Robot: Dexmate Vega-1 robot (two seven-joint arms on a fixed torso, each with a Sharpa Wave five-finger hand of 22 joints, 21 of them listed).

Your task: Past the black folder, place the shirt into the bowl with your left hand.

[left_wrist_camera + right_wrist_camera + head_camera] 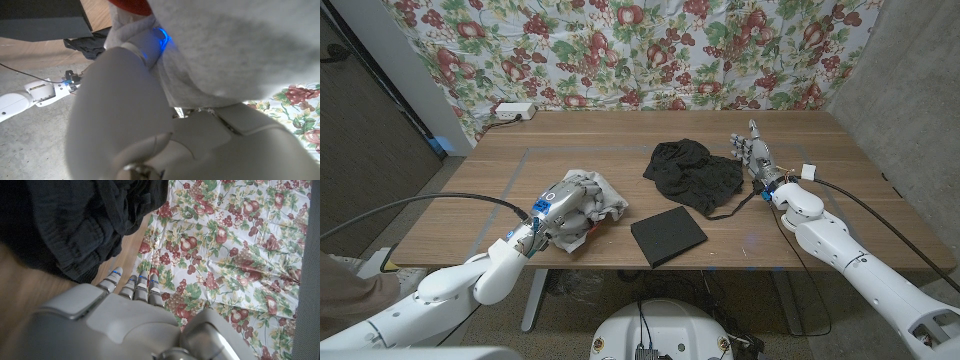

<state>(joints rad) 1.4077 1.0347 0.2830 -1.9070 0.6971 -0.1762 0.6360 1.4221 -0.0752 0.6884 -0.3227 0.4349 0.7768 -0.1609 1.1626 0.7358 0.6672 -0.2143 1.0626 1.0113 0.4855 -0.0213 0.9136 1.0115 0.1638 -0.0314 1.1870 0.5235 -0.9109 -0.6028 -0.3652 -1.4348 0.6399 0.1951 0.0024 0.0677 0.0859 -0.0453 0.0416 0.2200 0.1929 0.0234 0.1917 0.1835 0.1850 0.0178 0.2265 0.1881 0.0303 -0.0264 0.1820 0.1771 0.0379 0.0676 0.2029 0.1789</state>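
A crumpled grey shirt (605, 200) with a patch of red lies at the table's left front. My left hand (563, 200) rests on it with its fingers sunk into the cloth, gripping it. In the left wrist view the grey shirt (240, 45) drapes right over my left hand (120, 100), with a red shape (131, 4) beyond it that I cannot identify. The black folder (668, 236) lies flat to the shirt's right, near the front edge. My right hand (755, 155) is open with straight fingers beside a black garment (695, 172).
The black garment (65, 220) is heaped just past the folder, mid-table, close beside my right hand (125, 285). A white power strip (512, 111) sits at the far left corner. A fruit-print cloth (640, 50) hangs behind the table.
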